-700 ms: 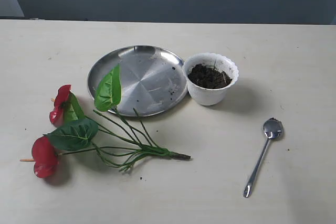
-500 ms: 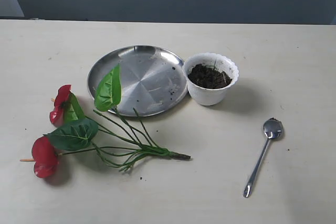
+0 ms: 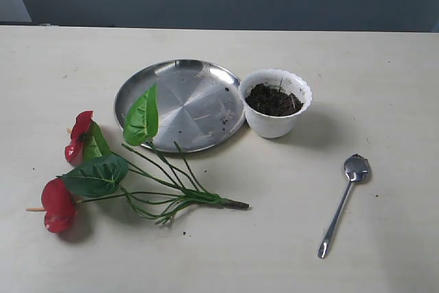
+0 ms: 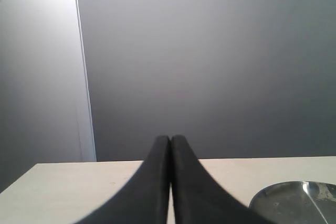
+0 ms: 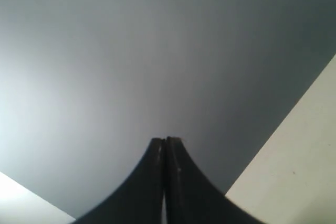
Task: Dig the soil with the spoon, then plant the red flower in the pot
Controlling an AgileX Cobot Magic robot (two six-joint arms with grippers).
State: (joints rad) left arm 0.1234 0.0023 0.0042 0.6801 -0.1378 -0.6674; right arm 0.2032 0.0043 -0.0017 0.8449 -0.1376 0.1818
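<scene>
The white scalloped pot (image 3: 275,118) stands upright on the table with dark soil (image 3: 273,99) inside. The silver spoon (image 3: 343,204) lies on the table to its front right, bowl toward the pot. The red flower (image 3: 103,169) lies flat at the front left, blooms to the left, stem bundle pointing right. Neither arm appears in the exterior view. My left gripper (image 4: 170,139) is shut with nothing in it, its black fingers pressed together above the table's edge. My right gripper (image 5: 166,140) is also shut and empty, facing a grey wall.
A round shiny steel plate (image 3: 180,104) lies left of the pot, touching it, with a few crumbs of soil on it; its rim (image 4: 294,198) shows in the left wrist view. One green leaf overlaps the plate's front edge. A dark wall stands behind the table.
</scene>
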